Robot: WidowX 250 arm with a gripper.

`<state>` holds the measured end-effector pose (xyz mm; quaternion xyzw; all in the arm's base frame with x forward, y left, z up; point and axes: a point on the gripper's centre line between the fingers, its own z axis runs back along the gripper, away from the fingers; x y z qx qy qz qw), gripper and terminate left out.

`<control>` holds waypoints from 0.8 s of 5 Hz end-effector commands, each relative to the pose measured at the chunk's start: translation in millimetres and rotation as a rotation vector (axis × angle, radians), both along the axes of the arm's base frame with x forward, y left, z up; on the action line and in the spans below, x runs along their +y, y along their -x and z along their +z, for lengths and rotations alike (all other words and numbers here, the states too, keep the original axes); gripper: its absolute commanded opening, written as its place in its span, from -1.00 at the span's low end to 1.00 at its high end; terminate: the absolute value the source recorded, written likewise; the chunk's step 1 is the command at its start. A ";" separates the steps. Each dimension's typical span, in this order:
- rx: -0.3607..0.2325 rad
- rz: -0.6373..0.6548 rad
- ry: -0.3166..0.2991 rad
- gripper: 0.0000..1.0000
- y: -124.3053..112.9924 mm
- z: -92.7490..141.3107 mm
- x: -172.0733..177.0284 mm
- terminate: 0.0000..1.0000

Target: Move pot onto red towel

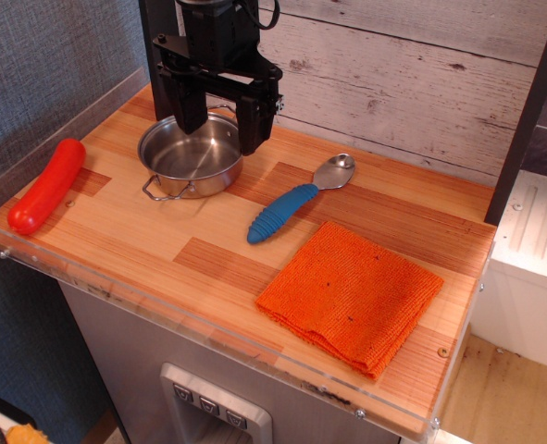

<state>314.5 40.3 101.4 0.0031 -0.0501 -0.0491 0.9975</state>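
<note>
The shiny steel pot (190, 159) stands upright on the wooden tabletop at the back left, one wire loop handle toward the front. My gripper (221, 131) is open above the pot's right side, its two black fingers (189, 109) straddling the right rim, one over the inside and one (253, 128) at the right edge. It holds nothing. The orange-red knitted towel (351, 294) lies flat at the front right of the table, well apart from the pot.
A steel spoon with a blue ribbed handle (284, 212) lies between pot and towel. A smooth red sausage-shaped object (46, 185) lies at the left edge. A clear plastic lip (116, 296) borders the table. A wooden plank wall stands behind.
</note>
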 end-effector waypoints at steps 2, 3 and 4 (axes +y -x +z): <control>-0.014 0.016 -0.059 1.00 -13.3 -15.2 6.8 -1.00; -0.029 0.039 -0.099 1.00 -34.3 -29.8 23.1 -1.00; -0.041 0.054 -0.113 1.00 -54.0 -45.2 37.8 -1.00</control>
